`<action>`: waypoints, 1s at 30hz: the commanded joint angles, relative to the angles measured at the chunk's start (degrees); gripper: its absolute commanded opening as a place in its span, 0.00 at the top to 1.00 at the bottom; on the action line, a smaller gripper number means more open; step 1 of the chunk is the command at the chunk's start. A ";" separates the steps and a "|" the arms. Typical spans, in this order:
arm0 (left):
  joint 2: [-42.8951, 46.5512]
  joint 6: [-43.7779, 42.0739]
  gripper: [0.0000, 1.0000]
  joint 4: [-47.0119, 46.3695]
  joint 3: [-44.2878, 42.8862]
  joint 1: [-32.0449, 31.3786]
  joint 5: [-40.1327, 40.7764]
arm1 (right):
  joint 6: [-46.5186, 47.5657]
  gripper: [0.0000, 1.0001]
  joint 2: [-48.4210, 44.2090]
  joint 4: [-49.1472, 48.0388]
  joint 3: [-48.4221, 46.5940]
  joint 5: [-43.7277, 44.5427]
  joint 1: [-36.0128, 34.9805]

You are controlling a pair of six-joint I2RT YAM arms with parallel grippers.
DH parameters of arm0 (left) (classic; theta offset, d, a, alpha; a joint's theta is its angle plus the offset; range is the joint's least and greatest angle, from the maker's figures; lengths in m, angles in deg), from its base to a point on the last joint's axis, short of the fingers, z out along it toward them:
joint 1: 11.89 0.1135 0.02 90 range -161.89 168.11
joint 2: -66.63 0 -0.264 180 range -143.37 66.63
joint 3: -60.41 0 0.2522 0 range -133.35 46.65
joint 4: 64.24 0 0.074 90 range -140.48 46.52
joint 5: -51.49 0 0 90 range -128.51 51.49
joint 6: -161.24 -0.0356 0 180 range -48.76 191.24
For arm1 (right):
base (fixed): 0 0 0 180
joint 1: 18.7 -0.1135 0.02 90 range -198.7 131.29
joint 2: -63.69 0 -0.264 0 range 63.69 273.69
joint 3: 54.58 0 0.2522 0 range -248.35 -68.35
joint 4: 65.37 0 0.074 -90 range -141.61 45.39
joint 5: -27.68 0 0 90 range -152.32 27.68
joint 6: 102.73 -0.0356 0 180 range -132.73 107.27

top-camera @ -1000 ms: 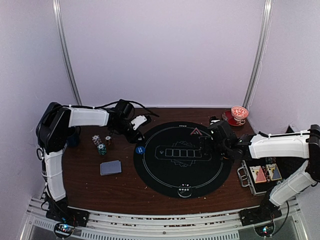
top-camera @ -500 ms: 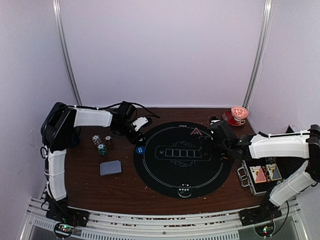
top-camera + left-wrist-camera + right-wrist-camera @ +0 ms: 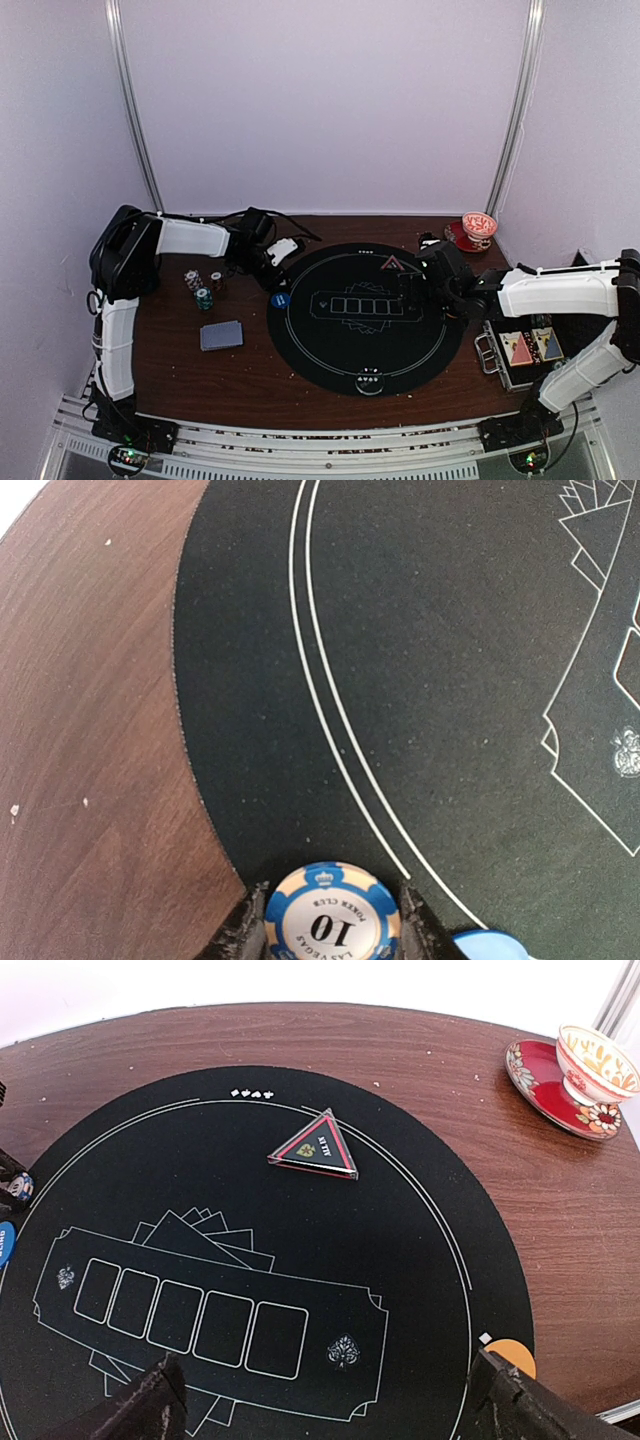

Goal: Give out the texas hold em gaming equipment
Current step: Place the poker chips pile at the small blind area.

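Here we see the left gripper (image 3: pixel 330 927) pinching a blue chip (image 3: pixel 332 908) at the mat (image 3: pixel 450 630) edge. The right gripper (image 3: pixel 335 1400) stands wide.

I see a round blue poker chip (image 3: pixel 332 927) with cream stripes, a black round mat (image 3: pixel 450 660) with thin white lines, and a black triangle marker (image 3: pixel 315 1147) edged red.

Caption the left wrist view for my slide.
Left gripper holds a blue 10 poker chip by its rim near the edge of the black mat.
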 commanded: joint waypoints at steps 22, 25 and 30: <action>0.81 0.06 0.72 -1.12 0.33 -0.38 -1.24 | 0.20 0.00 0.33 0.39 -1.15 1.20 -0.38; 0.88 0.07 0.65 -1.13 0.24 -0.35 -0.62 | 0.20 0.00 0.32 0.45 -1.20 1.13 -0.42; 1.75 0.05 0.44 -1.12 0.15 -0.40 0.66 | 0.20 0.00 0.33 0.40 -1.21 1.10 -0.38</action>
